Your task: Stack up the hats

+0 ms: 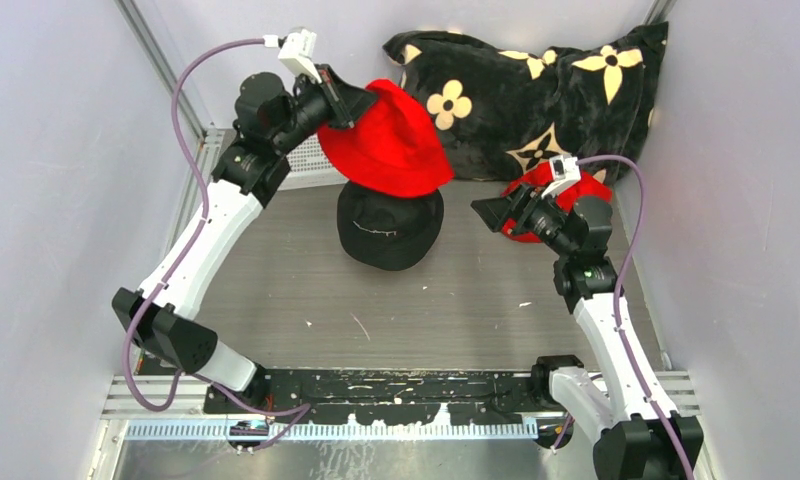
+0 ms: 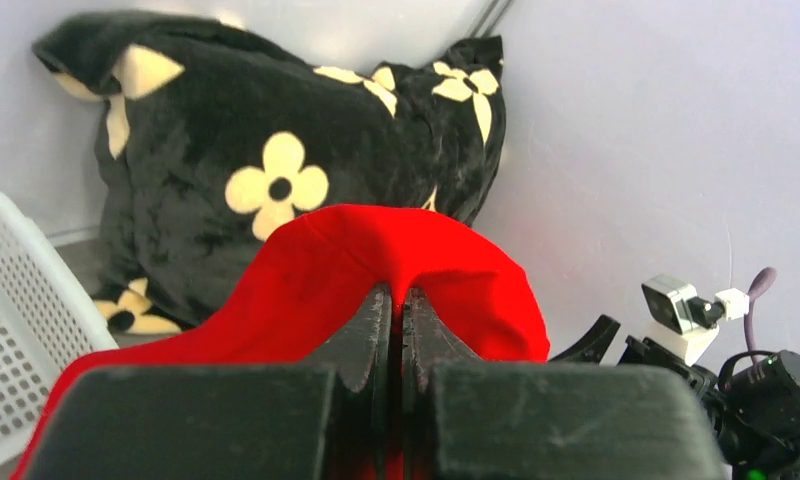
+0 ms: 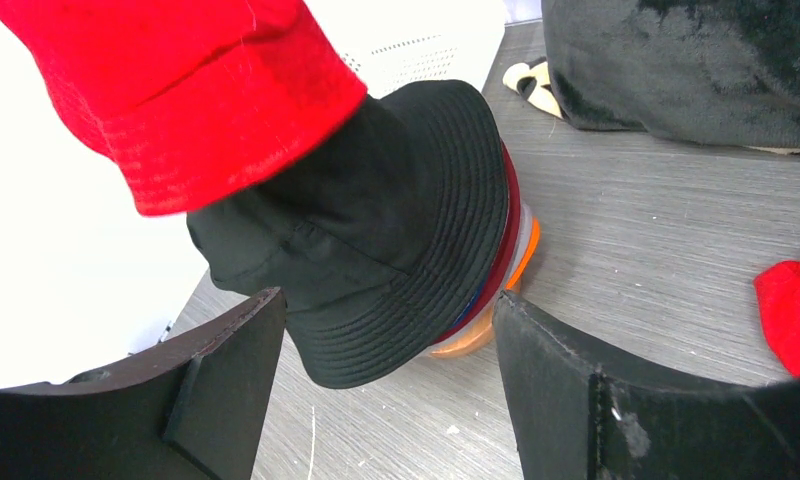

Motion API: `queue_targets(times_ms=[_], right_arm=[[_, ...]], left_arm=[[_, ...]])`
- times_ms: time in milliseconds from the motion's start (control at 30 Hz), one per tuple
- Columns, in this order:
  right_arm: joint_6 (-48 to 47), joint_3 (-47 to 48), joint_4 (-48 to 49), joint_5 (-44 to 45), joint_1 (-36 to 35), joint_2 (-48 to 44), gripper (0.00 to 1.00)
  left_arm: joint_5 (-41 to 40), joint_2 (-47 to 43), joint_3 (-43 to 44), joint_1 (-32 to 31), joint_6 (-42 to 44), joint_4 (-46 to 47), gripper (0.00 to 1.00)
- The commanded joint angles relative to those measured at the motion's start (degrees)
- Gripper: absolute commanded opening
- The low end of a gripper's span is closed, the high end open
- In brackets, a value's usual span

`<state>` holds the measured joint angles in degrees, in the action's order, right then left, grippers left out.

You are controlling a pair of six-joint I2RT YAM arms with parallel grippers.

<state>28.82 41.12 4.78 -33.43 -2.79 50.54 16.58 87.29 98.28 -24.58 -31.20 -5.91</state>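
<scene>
**Placing the bright red hat on the stack.** The left gripper, its jaws pressed together on a pinch of fabric, holds the bright red hat in the air above the stack of hats. The stack stands on the table with the black hat uppermost, and the right wrist view shows the brims of the lower hats in dark red, grey, blue and orange beneath it. The red hat hangs off-centre, toward the stack's far-left side. Its lower edge overlaps the black crown in the overhead view, but whether the two touch cannot be told. A good placement probably means bringing the red crown squarely over the black one, lowering until the fabric settles, and only then releasing. A floppy brim let go early is likely to slide off to one side. The right gripper, jaws wide apart and empty, faces the stack from the right, near but not touching, and could steady the pile. Around the work are a black cushion with cream flowers against the back wall and a white perforated basket on the left. A further piece of red fabric lies beneath the right wrist, too hidden to identify. None of these lies between the hat and the stack.
</scene>
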Motion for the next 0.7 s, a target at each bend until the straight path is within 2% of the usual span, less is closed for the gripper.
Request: queue_targets(times_ms=[0, 367, 667], right_arm=[[-0.5, -0.5, 0.7, 0.4, -0.2, -2.8, 0.8], [-0.2, -0.8, -0.3, 0.2, -0.2, -5.3, 0.8], [0.3, -0.6, -0.3, -0.3, -0.2, -5.0, 0.8]], left_arm=[[-1.5, -7.0, -4.0, -2.2, -1.3, 5.6, 0.0], [-3.8, -18.8, -21.5, -3.7, -2.9, 6.9, 0.0], [-3.6, -20.9, -31.0, -3.8, -5.0, 11.6, 0.0]])
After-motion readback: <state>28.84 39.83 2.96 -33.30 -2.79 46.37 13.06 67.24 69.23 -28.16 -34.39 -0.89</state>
